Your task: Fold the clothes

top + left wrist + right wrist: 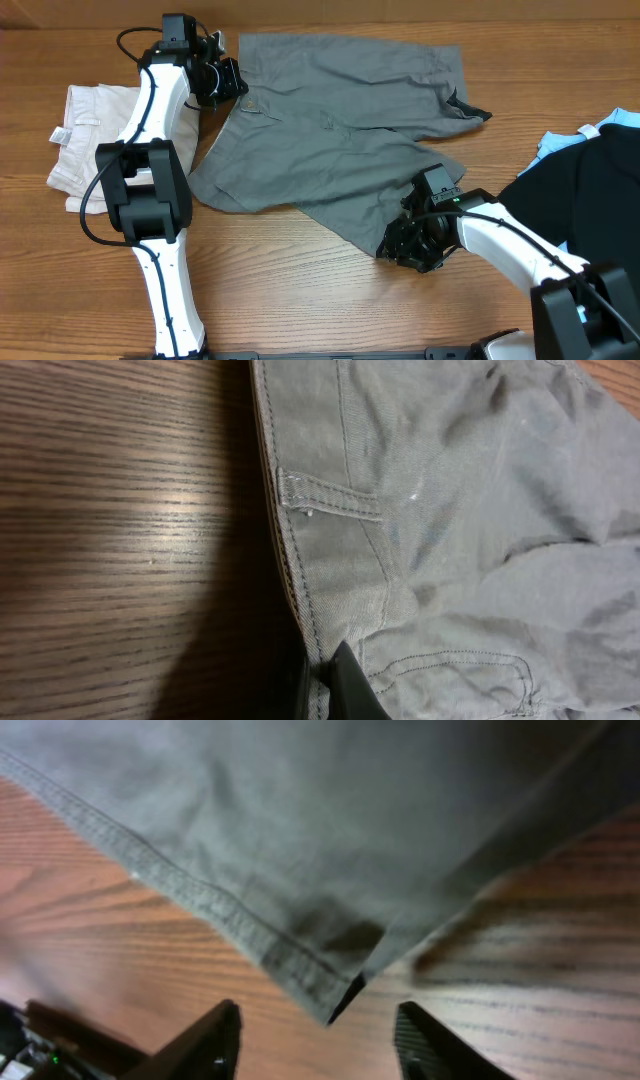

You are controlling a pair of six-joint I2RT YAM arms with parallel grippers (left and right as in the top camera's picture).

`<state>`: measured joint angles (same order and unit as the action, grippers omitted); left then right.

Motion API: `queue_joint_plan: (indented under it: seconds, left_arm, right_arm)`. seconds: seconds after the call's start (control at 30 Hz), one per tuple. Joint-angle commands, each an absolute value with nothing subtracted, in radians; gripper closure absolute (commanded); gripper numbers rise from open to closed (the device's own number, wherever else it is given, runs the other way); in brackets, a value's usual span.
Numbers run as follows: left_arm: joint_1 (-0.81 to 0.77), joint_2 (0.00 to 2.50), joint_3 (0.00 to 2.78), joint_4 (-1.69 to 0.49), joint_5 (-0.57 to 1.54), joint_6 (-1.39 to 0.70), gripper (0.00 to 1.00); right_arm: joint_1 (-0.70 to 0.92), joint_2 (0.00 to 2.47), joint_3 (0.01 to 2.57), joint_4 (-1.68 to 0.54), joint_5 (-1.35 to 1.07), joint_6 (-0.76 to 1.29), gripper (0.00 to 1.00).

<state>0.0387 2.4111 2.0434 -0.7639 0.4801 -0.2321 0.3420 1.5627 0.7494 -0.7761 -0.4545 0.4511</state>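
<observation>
The clothes, a pair of mid-grey shorts [340, 120], lie spread flat across the middle of the table. My left gripper [232, 82] is at their top left corner, shut on the stitched waistband edge [300, 600] just below a belt loop [330, 497]; its jaws [325, 682] pinch the cloth. My right gripper [392, 248] sits low at the front corner of the lower leg. Its fingers [222, 1025] stand open, and the hem corner [335, 1000] lies on the wood between and just ahead of the tips, untouched.
Off-white cream shorts [85, 145] lie folded at the left, partly under the left arm. A black garment [590, 190] with light-blue trim [560, 142] lies at the right edge. Bare wooden table [300, 290] runs along the front.
</observation>
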Motion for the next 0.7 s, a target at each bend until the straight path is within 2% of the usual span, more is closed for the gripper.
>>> queue_joint_plan:
  seconds: [0.0, 0.07, 0.2, 0.37, 0.57, 0.67]
  left_arm:
    - [0.039, 2.425, 2.073, -0.767, 0.467, -0.213, 0.96]
    - [0.039, 2.425, 2.073, -0.767, 0.467, -0.213, 0.96]
    - [0.039, 2.425, 2.073, -0.766, 0.467, -0.212, 0.96]
    - [0.039, 2.425, 2.073, -0.767, 0.46, -0.209, 0.95]
    - [0.039, 2.425, 2.073, -0.759, 0.46, -0.204, 0.95]
    - [0.039, 2.425, 2.073, -0.759, 0.46, -0.205, 0.94]
  right_arm:
    - [0.347, 1.594, 0.74, -0.763, -0.435, 0.476, 0.58]
    - [0.347, 1.601, 0.74, -0.76, -0.435, 0.475, 0.65]
    - [0.347, 1.601, 0.74, -0.765, -0.435, 0.458, 0.95]
    - [0.34, 1.6, 0.741, -0.809, -0.404, 0.442, 0.96]
    - [0.318, 1.599, 0.746, -1.024, -0.211, 0.548, 0.96]
    - [0.323, 1.593, 0.746, -0.997, -0.295, 0.462, 0.96]
